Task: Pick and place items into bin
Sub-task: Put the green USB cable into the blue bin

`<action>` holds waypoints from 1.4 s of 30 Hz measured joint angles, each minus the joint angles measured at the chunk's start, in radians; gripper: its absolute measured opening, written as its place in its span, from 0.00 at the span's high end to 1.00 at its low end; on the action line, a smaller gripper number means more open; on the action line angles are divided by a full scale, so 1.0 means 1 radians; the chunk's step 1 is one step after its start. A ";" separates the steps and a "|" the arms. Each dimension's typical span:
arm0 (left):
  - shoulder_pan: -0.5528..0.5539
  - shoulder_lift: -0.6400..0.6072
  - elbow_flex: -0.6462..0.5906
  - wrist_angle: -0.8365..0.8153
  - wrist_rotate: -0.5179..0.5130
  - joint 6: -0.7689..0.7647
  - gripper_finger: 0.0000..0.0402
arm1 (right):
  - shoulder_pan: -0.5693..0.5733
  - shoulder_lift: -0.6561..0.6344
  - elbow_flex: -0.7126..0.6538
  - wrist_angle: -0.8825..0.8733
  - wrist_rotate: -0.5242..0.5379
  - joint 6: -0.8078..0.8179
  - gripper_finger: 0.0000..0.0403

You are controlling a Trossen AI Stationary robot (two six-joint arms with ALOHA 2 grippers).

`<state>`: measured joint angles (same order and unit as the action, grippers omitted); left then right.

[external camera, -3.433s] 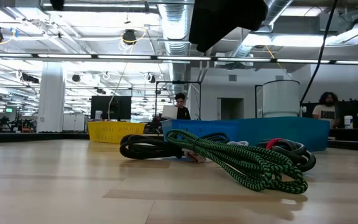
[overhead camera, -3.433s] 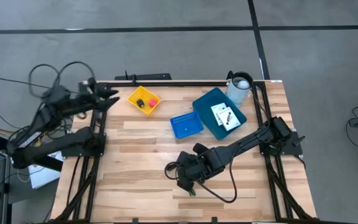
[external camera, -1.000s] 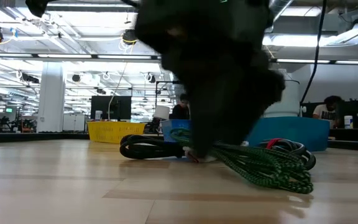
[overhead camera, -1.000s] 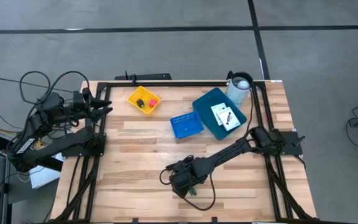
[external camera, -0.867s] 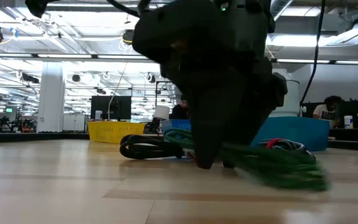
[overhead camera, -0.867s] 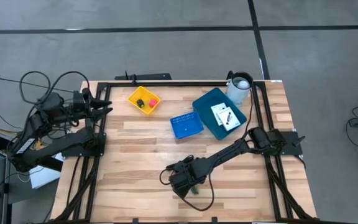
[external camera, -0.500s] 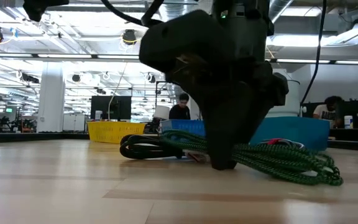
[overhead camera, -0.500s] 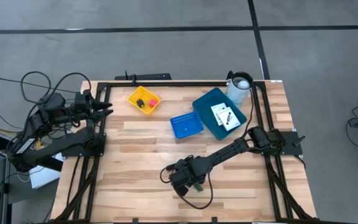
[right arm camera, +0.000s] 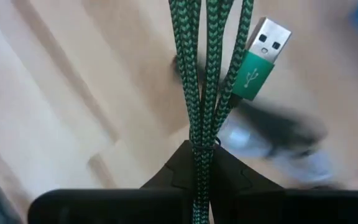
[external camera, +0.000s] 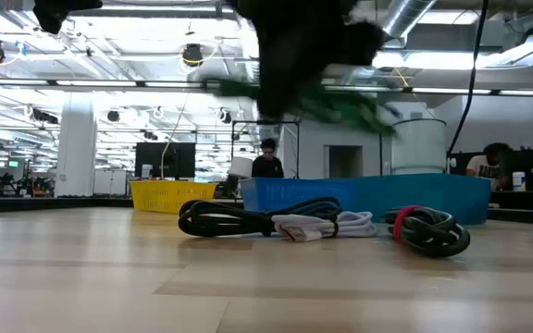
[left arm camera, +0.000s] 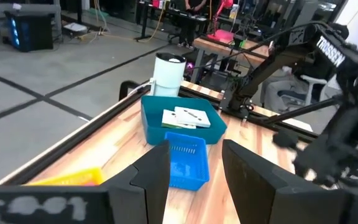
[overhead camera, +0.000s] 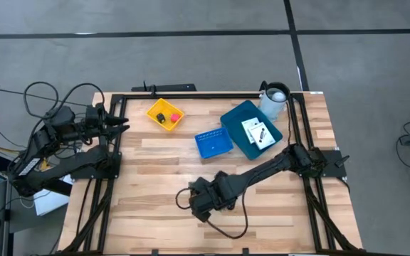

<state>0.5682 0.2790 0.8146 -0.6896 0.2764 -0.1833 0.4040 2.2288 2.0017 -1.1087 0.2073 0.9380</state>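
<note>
My right gripper (overhead camera: 203, 202) hangs over the near middle of the table, shut on the black-and-green braided cord (right arm camera: 197, 74). The cord's green USB plug (right arm camera: 258, 55) dangles beside the strands. In the low view the cord (external camera: 340, 104) is a blur high above the tabletop. The big blue bin (overhead camera: 251, 128) at the far right holds two white cards (overhead camera: 258, 133). The yellow bin (overhead camera: 165, 114) holds a tiny red block (overhead camera: 174, 117) and a black piece (overhead camera: 161, 117). My left gripper (left arm camera: 194, 177) waits open at the table's far left edge. My right gripper pinches several strands of the cord's bundle (right arm camera: 199, 144) between its two fingers, coming steeply from above. The strands run across the fingers and stick out about level to both sides. The whole cord is lifted clear of the table, its plug end loose.
A black cable coil (external camera: 234, 220), a white cable (external camera: 327, 226) and a black-and-red coil (external camera: 428, 229) lie on the table under the lifted cord. A small blue basket (overhead camera: 213, 142) stands mid-table, a white cup (overhead camera: 275, 99) at the far right corner.
My right gripper has come down onto the cord pile, shut on the green cord and risen. The cord, which lay bundled on the other cables, now hangs clear above them. The other cables have stayed on the table.
</note>
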 joint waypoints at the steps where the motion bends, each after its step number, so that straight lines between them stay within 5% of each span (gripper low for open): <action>1: 0.000 0.000 0.000 -0.005 0.000 -0.006 0.66 | -0.008 -0.002 0.031 -0.037 0.041 -0.020 0.96; 7: 0.000 0.000 0.000 -0.078 -0.003 -0.011 0.66 | -0.097 -0.002 0.180 -0.195 0.254 -0.196 0.97; 14: 0.000 0.000 0.000 -0.132 -0.055 -0.064 0.66 | -0.231 -0.001 0.204 -0.218 0.290 -0.469 0.97; 26: 0.000 0.000 0.000 -0.123 -0.058 -0.052 0.66 | -0.411 0.000 0.180 -0.253 0.188 -0.846 0.97; 42: 0.000 0.000 0.000 -0.121 -0.048 -0.052 0.66 | -0.471 0.001 0.180 -0.218 0.075 -0.879 0.97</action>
<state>0.5682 0.2787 0.8146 -0.8108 0.2279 -0.2352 -0.0669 2.2295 2.1818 -1.3266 0.2818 0.0587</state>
